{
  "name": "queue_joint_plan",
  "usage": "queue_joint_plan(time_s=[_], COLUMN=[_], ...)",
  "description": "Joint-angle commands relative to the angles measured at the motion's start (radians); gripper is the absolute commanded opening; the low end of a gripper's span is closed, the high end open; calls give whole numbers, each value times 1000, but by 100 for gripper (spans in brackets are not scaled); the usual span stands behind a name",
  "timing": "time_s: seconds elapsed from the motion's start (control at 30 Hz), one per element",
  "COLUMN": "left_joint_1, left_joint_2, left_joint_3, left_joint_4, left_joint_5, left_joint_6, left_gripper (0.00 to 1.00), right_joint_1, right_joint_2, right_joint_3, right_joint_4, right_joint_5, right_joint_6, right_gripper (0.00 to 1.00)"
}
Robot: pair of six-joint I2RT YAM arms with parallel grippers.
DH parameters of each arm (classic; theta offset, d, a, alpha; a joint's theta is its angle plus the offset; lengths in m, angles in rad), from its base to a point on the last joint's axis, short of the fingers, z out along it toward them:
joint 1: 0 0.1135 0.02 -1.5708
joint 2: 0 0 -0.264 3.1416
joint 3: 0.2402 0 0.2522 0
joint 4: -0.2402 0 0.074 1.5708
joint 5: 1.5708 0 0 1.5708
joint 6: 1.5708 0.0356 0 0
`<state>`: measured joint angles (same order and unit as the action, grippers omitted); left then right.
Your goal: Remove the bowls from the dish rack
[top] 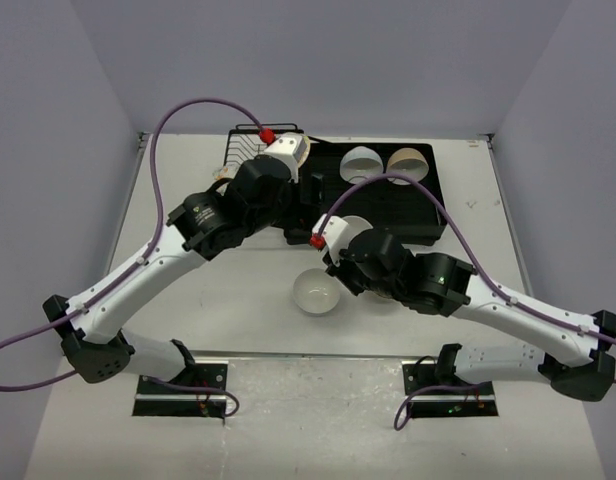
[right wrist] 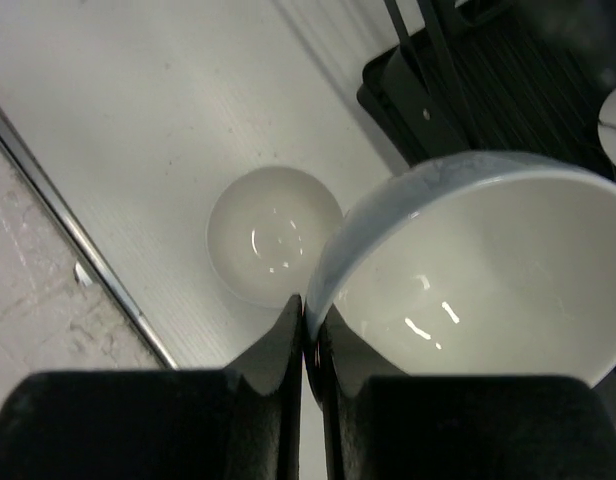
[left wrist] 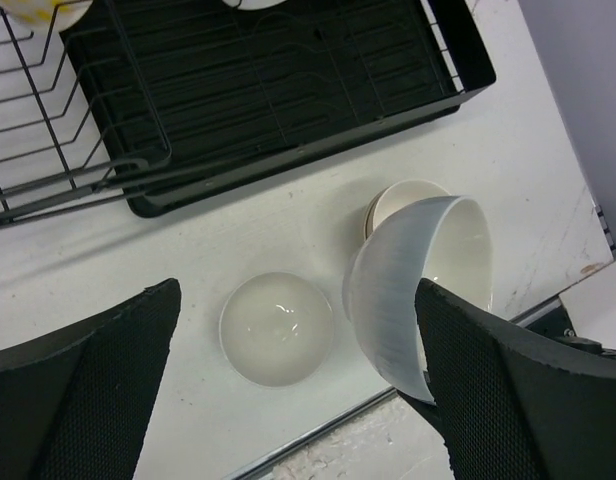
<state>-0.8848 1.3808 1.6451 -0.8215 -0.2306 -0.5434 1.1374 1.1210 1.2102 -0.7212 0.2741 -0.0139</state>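
While the right gripper pinches the rim of a glossy white bowl and holds it steeply tilted, the left gripper hangs with its fingers spread wide and nothing between them. Just beside the right gripper's tips, a second white bowl sits upright on the desk. It also lies below the gap of the left gripper. A cream bowl rests on the desk just beyond the held one, partly hidden by it. Ahead of the left gripper lies the dish rack. In its tray, to that gripper's right, a white rack bowl and a beige rack bowl lean side by side.
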Motion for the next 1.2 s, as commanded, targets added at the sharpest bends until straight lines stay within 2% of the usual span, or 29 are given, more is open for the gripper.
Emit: queue_joint_plan(time_s=[0.0,0.03,0.13,0.3,0.43,0.7,0.83,0.97,1.07,1.1,1.17], left_joint_1=[-40,-40,-40,-40,-40,-40,-40,-40,-40,-40,-40], left_joint_2=[-84,-119,-154,-108,-62,-32,-16,-22,-26,-26,-25], left_joint_3=[-37,-50,-94,-88,-88,-165,-171,-165,-165,-166,-172], left_joint_4=[105,116,160,170,142,173,163,116,87,82,82], left_joint_5=[-53,-93,-89,65,103,184,186,113,59,48,43], left_joint_6=[-119,-133,-161,-152,-135,-113,-107,-92,-84,-81,-73], left_gripper=[100,100,100,100,100,93,77,62,45,32,28], right_joint_1=[4,4,5,18,38,64,71,70,70,70,70], right_joint_2=[-39,-46,-49,16,-1,19,46,54,53,54,66], right_joint_3=[-20,-26,-23,24,32,77,83,86,89,92,101], right_joint_4=[173,183,157,54,74,77,82,75,77,77,69], right_joint_5=[31,27,-36,-76,-136,-125,-61,-18,5,7,11], right_joint_6=[-64,-69,-104,-175,-244,-311,-311,-305,-305,-305,-302], right_gripper=[0,0,0,0,0,0,0,0,0,0,0])
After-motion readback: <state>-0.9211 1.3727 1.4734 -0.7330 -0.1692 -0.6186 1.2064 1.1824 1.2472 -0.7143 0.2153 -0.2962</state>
